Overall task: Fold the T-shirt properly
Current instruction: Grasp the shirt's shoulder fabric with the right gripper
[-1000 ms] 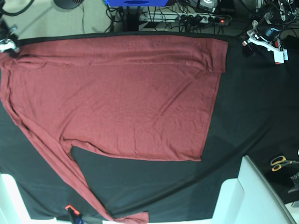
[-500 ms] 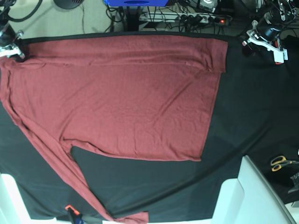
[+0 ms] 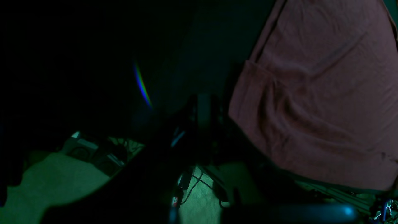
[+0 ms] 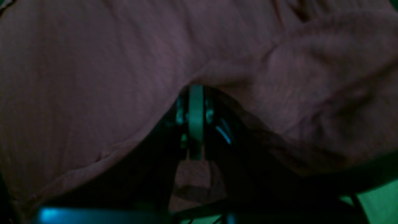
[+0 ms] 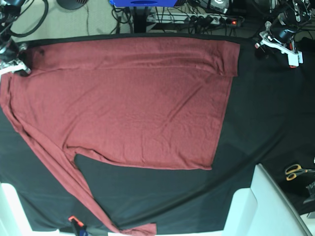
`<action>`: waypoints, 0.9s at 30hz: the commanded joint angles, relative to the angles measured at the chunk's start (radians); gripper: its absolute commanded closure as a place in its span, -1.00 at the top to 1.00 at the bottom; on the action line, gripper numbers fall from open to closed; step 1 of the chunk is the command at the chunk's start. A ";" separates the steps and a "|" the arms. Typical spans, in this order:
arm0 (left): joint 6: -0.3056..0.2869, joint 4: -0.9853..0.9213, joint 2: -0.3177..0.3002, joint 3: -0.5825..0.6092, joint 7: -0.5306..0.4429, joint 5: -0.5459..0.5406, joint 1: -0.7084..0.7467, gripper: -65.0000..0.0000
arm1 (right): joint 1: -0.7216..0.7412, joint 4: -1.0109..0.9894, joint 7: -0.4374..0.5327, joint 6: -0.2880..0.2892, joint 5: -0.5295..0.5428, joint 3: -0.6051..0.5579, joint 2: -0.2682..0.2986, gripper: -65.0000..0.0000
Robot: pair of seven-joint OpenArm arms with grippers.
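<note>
Soft, limp knit T-shirt point(image 5: 133, 98): expect sagging and wrinkling, so grip at hems or corners. Right gripper point(image 4: 196, 93) clamped on its edge; left gripper point(image 5: 278, 42) closed, holding nothing.

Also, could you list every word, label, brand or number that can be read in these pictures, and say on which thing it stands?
No text can be read in any view.
T-shirt: plain, no print or label visible.
Black cloth sheet: no markings.
Blue object at the top edge: no readable writing.
Power strip: too small to read.
Scissors: no visible marking.
</note>
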 commanded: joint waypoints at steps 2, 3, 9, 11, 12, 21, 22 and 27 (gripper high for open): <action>-0.004 0.012 -0.014 -0.004 -0.012 -0.017 0.004 -1.00 | -0.008 0.070 0.008 0.007 0.010 0.006 0.015 -0.99; -0.004 0.012 -0.014 -0.004 -0.012 -0.017 0.004 -1.00 | -0.011 0.099 -0.006 0.007 0.010 0.006 0.015 -0.99; -0.003 0.016 -0.018 -0.003 -0.009 -0.017 -0.023 -1.00 | 0.018 0.287 -0.029 0.009 -0.001 0.004 0.030 -0.97; -0.003 0.021 -0.020 -0.003 -0.008 -0.017 -0.025 -1.00 | 0.084 0.259 -0.031 0.009 -0.034 0.003 0.085 -0.96; -0.003 0.021 -0.020 -0.003 -0.008 -0.017 -0.034 -1.00 | 0.126 0.224 -0.031 0.009 -0.060 -0.009 0.108 -0.92; -0.003 0.081 -0.032 0.135 -0.012 0.179 -0.059 -1.00 | 0.514 -0.343 0.144 0.010 -0.284 -0.299 0.309 0.25; -0.003 0.082 -0.027 0.131 -0.012 0.181 -0.059 -1.00 | 0.532 -0.390 0.177 0.010 -0.292 -0.327 0.314 0.32; -0.003 0.079 -0.027 0.131 -0.012 0.185 -0.072 -1.00 | 0.626 -0.636 0.318 0.010 -0.352 -0.441 0.320 0.45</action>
